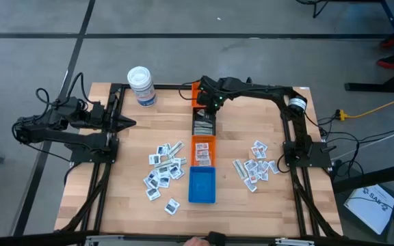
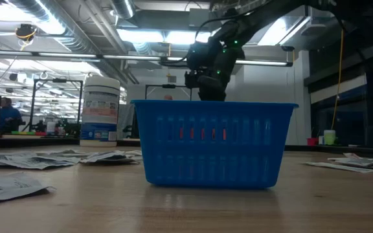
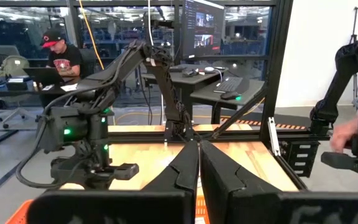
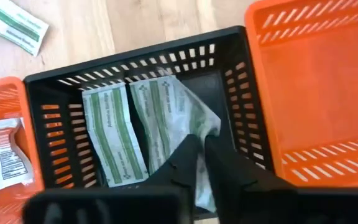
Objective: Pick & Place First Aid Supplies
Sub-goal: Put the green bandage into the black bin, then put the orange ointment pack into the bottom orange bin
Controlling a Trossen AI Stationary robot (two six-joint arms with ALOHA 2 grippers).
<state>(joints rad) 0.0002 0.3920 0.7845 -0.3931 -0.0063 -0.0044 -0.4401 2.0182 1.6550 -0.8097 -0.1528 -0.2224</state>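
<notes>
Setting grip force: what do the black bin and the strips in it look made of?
Black bin: moulded plastic by the look, matte, its walls pierced by even slots. Strips: probably paper or thin film wrappers, pale with green print, flat, one creased at an edge near the right gripper.

Likely robotics lab: monitors [image 3: 204, 31], desks [image 3: 222, 90].

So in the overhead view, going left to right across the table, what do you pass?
Left gripper → white tub → left pile of packets → blue bin → right pile of packets
</notes>
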